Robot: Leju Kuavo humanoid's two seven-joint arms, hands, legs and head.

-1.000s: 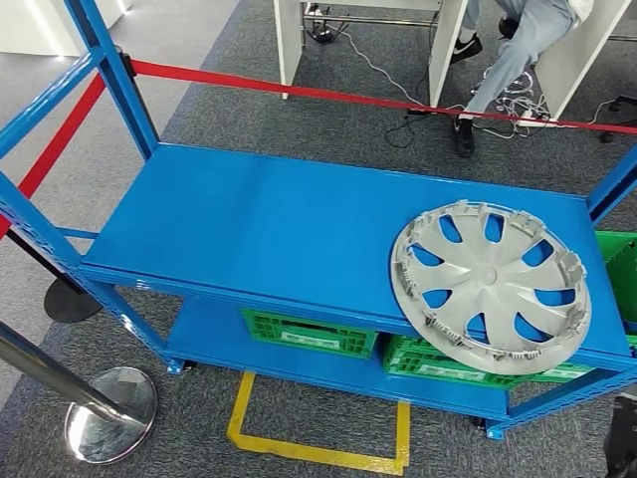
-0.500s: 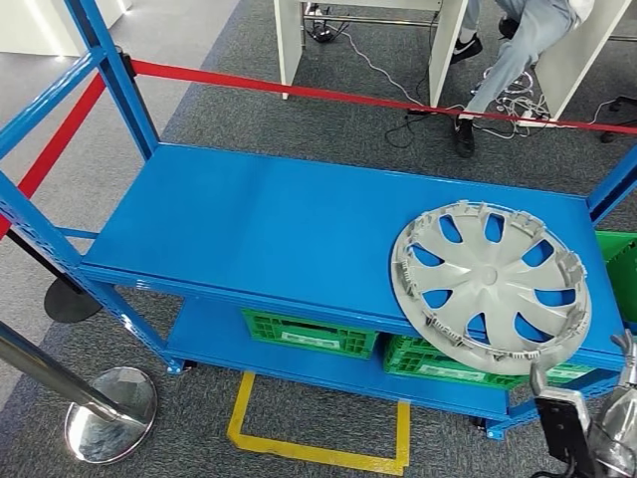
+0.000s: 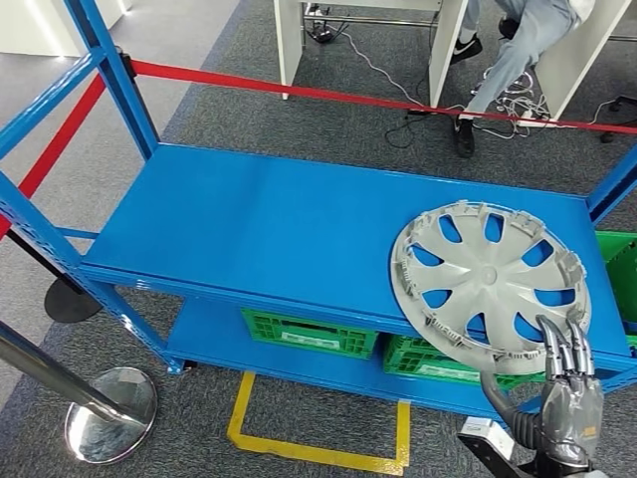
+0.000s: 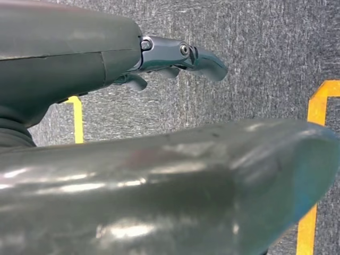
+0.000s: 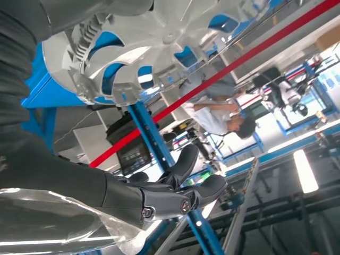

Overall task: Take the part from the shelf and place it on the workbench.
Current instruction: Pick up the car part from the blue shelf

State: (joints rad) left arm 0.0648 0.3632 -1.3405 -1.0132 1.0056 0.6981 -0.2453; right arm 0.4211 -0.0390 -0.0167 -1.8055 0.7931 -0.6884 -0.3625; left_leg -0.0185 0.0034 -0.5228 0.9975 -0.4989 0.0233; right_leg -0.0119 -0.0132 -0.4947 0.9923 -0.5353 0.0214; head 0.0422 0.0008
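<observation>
Right hand [image 3: 572, 398] raised in front of blue shelf [image 3: 286, 229], fingers [image 3: 559, 347] extended upward and apart, empty, tips overlapping near rim of grey wheel cover [image 3: 490, 284]; contact unclear. Wheel cover lies flat on shelf just beyond hand. Left hand [image 4: 176, 56] hangs over carpet, fingers loosely extended, empty.

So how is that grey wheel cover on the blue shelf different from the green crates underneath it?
The wheel cover is round, grey and spoked, with blue showing through its openings; the green crates are boxy with latticed sides. The wheel cover lies flat on the upper deck of the blue shelf, overhanging its front edge, while the crates sit tucked on the lower deck. The right hand is beside the wheel cover, not the crates. Both look like plastic.
</observation>
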